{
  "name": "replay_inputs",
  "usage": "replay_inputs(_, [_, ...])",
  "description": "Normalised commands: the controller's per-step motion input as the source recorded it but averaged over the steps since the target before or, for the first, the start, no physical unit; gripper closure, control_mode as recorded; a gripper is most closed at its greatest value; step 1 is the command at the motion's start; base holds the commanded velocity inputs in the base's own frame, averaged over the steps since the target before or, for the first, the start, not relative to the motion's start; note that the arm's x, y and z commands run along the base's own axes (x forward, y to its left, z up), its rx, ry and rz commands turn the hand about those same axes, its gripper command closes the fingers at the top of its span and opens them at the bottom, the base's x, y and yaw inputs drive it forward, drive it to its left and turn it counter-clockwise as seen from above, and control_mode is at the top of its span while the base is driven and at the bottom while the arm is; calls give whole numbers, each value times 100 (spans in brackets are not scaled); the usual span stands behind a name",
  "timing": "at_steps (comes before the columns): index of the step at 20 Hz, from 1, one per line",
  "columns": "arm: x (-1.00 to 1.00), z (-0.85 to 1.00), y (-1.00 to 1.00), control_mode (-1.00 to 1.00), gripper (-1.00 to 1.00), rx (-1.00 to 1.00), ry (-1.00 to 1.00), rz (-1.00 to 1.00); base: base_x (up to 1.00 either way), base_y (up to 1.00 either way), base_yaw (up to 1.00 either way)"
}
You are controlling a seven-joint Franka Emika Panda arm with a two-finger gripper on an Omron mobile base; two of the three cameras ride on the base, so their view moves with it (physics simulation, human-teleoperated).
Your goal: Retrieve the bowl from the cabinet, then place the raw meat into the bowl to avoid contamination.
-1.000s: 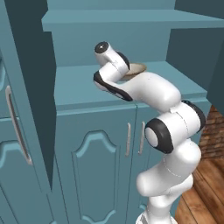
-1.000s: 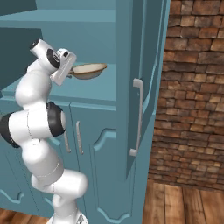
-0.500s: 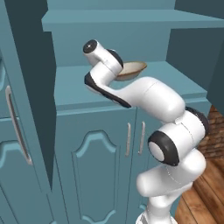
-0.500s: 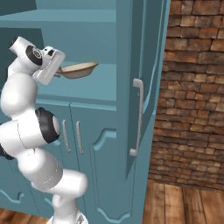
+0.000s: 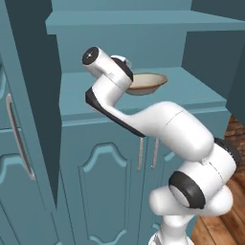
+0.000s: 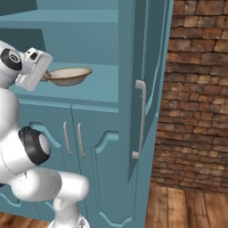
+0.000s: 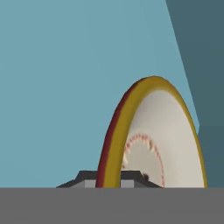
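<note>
Tool point(image 6: 44, 76) clamps my bowl point(image 6: 68, 75) by its rim, above the cabinet point(image 6: 102, 89) shelf; a one-sided pinch may let it tilt or slip during withdrawal.

Arm reaching up and forward, wrist tipped sideways, claw point(image 6: 46, 76) clamped tight on the bowl point(image 6: 69, 75) rim.

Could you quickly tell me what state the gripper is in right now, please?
Gripper: shut on the rim of the bowl, holding it over the cabinet shelf.
</note>
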Motion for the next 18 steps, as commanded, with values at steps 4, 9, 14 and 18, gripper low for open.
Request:
replay_inputs(4, [-74,31,0,-100,100,8,1,-5,0,0,0])
replay_inputs(9, [-84,17,0,-100,100,5,-4,-1,0,0,0])
replay_inputs(14, [-66,-5,-6,-100,100,7,-3,4,0,0,0])
replay_inputs(18, [-39,-19,-48,-100,100,13,-2,19,0,0,0])
